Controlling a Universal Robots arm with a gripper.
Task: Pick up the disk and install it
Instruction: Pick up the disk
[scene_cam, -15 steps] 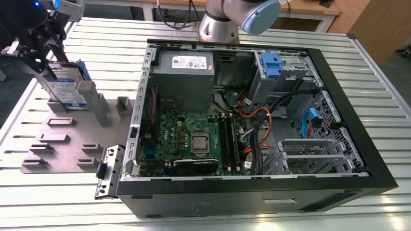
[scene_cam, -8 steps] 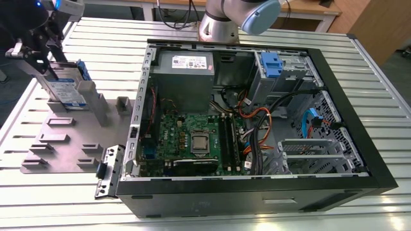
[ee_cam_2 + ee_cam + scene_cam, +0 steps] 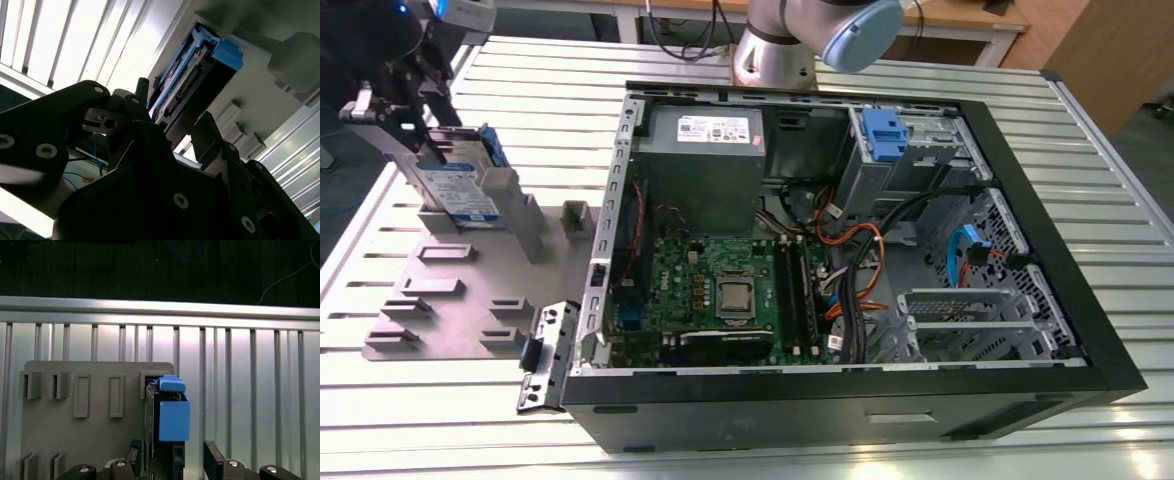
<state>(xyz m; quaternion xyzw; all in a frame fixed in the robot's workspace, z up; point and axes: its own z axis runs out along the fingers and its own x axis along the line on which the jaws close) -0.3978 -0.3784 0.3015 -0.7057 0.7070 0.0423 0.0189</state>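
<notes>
The disk (image 3: 462,186) stands on edge in a slot of the grey fixture plate (image 3: 440,300), at the exterior view's left. It is silver with a white-and-blue label and a bright blue carrier. My gripper (image 3: 427,120) hangs right over its upper end. In the first wrist view the disk (image 3: 173,415) is edge-on, and my gripper (image 3: 172,462) is open with one black finger (image 3: 134,455) close to one face and the other finger (image 3: 215,460) a small gap off the other face. The second wrist view shows the disk (image 3: 195,75) just beyond my gripper (image 3: 175,112).
An open computer case (image 3: 1067,300) lies on the slatted metal table (image 3: 1121,200), showing the motherboard (image 3: 720,290), cables and a drive bay with a blue bracket (image 3: 887,135). The arm's base (image 3: 781,45) stands behind the case. The fixture plate carries several upright grey holders (image 3: 574,220).
</notes>
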